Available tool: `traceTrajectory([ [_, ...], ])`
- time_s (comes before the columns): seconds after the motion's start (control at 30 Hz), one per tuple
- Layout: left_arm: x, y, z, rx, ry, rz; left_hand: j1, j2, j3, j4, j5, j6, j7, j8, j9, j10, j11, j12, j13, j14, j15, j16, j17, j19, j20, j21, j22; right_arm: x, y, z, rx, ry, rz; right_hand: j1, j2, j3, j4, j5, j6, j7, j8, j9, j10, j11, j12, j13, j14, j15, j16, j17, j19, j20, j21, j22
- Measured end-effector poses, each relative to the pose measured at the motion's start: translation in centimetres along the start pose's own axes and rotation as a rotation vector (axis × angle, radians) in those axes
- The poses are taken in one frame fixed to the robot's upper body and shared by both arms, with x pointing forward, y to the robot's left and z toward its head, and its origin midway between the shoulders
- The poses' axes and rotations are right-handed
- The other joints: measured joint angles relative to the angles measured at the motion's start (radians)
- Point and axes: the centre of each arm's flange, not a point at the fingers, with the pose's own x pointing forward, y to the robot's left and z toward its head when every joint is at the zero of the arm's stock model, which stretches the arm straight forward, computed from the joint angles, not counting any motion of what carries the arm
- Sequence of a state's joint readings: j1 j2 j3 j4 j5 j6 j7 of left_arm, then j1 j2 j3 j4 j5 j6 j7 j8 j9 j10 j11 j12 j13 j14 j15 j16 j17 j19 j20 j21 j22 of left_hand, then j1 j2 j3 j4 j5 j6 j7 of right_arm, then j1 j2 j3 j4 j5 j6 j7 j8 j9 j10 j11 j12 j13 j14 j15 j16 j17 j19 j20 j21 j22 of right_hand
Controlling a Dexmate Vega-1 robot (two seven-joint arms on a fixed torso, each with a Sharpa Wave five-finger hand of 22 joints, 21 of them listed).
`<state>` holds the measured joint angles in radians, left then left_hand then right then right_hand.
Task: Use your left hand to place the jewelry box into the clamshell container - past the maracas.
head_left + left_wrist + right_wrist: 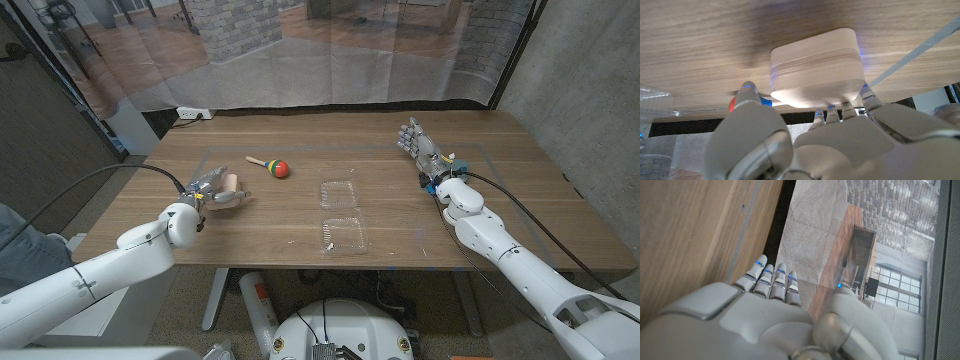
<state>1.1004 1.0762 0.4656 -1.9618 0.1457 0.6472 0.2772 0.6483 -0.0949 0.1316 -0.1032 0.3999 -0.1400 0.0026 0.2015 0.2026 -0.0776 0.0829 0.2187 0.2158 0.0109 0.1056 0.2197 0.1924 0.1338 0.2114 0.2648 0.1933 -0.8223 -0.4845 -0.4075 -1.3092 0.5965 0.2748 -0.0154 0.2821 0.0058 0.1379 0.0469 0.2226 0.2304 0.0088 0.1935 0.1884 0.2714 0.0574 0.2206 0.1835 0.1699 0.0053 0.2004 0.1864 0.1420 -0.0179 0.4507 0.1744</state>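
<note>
- Head view: left hand (207, 190) reaches around the pale beige, rounded-square jewelry box (232, 185) near the wooden table's (400, 225) left edge.
- Clear plastic clamshell container (341, 213) lies open at mid-table; the colourful wooden maraca (271, 164) lies between.
- Right hand (418, 140) holds nothing, fingers extended.
- No readable writing.

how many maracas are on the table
1. A single maraca with a wooden handle and a red, green and yellow head lies on the table, beyond and to the right of the left hand, left of the clear clamshell container. No other shows.
</note>
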Motion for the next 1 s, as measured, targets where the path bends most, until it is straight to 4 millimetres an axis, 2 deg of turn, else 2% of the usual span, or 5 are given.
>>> traceTrajectory([
  [0.2, 0.05, -0.08, 0.15, -0.008, 0.003, 0.014, 0.113, 0.052, 0.037, -0.037, -0.008, 0.014, -0.019, 0.014, 0.005, 0.029, -0.035, 0.022, 0.012, 0.088, -0.034, 0.028, 0.025, 0.201, 0.001, 0.068, 0.009, 0.14, 0.04, -0.02, 0.002, 0.0, 0.002, 0.0, 0.0, 0.0, 0.0, 0.0, 0.0, 0.0, 0.0, 0.0, 0.0, 0.0, 0.0, 0.0, 0.0, 0.0, 0.0, 0.0, 0.006, 0.006, 0.0, 0.0],
  [0.4, 0.02, -0.1, 0.32, -0.017, 0.006, 0.038, 0.193, 0.083, 0.077, -0.055, -0.034, 0.041, -0.024, 0.024, 0.009, 0.053, -0.059, 0.04, 0.023, 0.121, -0.025, 0.057, 0.051, 0.298, 0.003, 0.101, 0.009, 0.31, 0.15, -0.03, 0.003, 0.0, 0.008, 0.0, 0.0, 0.0, 0.0, 0.0, 0.0, 0.0, 0.0, 0.0, 0.0, 0.0, 0.0, 0.0, 0.0, 0.0, -0.001, 0.0, 0.009, 0.009, 0.0, 0.0],
  [0.47, -0.02, -0.23, 0.37, -0.021, 0.009, 0.042, 0.206, 0.077, 0.094, -0.059, -0.05, 0.059, -0.024, 0.034, 0.009, 0.069, -0.064, 0.046, 0.028, 0.136, -0.021, 0.069, 0.062, 0.327, 0.003, 0.111, 0.008, 0.35, 0.18, -0.03, 0.003, 0.0, 0.01, 0.0, 0.0, -0.002, -0.002, 0.0, 0.0, 0.0, 0.0, 0.0, 0.0, 0.0, 0.0, 0.0, 0.0, 0.0, -0.004, 0.0, 0.011, 0.011, 0.0, 0.0],
  [0.8, -0.14, -0.48, 0.38, -0.032, 0.02, 0.06, 0.26, 0.023, 0.16, -0.06, -0.159, 0.219, -0.014, 0.1, 0.026, 0.181, -0.092, 0.098, 0.06, 0.162, -0.002, 0.115, 0.117, 0.385, 0.049, 0.151, 0.002, 0.41, 0.3, -0.15, 0.004, 0.005, 0.016, 0.0, 0.0, -0.004, -0.004, 0.0, 0.0, 0.0, 0.0, 0.0, 0.0, 0.0, 0.0, 0.0, 0.0, 0.0, -0.004, 0.0, 0.016, 0.005, 0.0, 0.0],
  [1.0, -0.18, -0.65, 0.47, -0.037, 0.024, 0.065, 0.281, 0.002, 0.183, -0.058, -0.199, 0.32, -0.021, 0.148, 0.038, 0.259, -0.11, 0.129, 0.08, 0.169, 0.005, 0.125, 0.14, 0.395, 0.058, 0.165, -0.002, 0.35, 0.29, -0.3, 0.004, 0.011, 0.016, 0.0, 0.0, -0.004, -0.004, 0.0, 0.0, 0.0, 0.0, 0.0, 0.0, 0.0, 0.0, 0.0, 0.001, -0.001, -0.004, 0.0, 0.02, 0.009, -0.008, 0.0],
])
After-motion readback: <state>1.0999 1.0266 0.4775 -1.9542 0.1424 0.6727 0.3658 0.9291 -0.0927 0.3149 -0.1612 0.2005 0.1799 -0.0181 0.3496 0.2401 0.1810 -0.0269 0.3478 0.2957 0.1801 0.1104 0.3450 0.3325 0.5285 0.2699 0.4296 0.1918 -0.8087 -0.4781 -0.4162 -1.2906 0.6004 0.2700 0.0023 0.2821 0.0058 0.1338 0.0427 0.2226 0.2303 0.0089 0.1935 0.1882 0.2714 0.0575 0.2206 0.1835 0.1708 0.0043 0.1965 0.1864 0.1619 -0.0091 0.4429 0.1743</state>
